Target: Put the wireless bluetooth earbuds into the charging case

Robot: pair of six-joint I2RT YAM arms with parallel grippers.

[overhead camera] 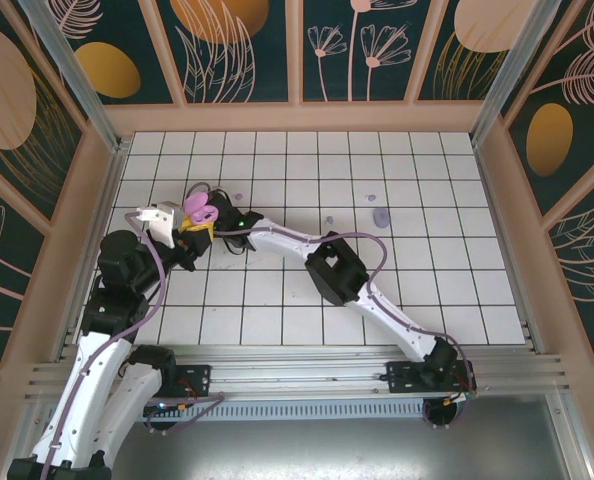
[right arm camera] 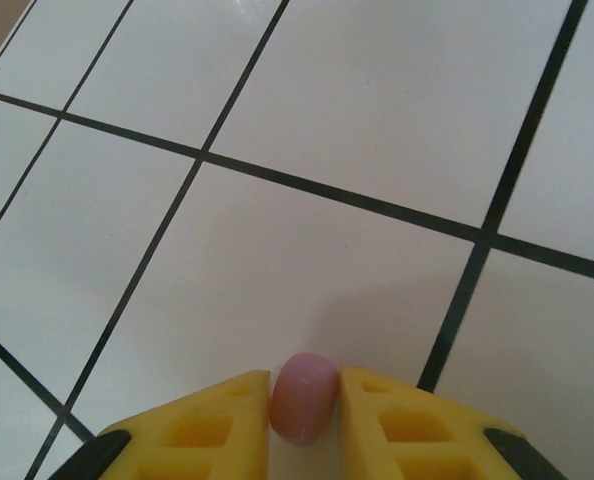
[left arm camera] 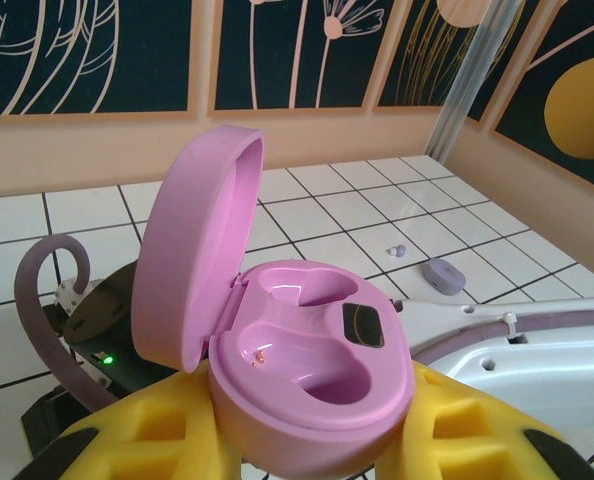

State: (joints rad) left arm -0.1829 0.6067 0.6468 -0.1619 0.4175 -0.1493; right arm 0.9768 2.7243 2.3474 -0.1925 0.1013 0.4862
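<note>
Two arms reach over a white tiled bench (overhead camera: 457,290), both working above its left half. The right arm crosses from the near right corner towards the left edge, and its wrist ends close to the left arm's.

The left tool (left arm camera: 307,435) is clamped on the open charging case (left arm camera: 312,350), a pink oval shell held between yellow fingers (left arm camera: 167,440) above the bench. Its lid (left arm camera: 192,260) stands upright on the hinge, and the moulded sockets face up.

A second purple case (overhead camera: 381,216), closed, lies right of centre and nearer the far edge, well apart from both tools.

The right tool (right arm camera: 305,385) is narrowed onto one earbud (right arm camera: 305,402). Its two yellow fingers press the small pink bud from either side, low over a tile beside a dark grout line. I cannot tell whether the bud rests on the tile.

Another earbud (overhead camera: 369,197) lies loose just beside the closed case, on its far side. A similar speck (overhead camera: 329,220) lies nearer the bench's centre.
</note>
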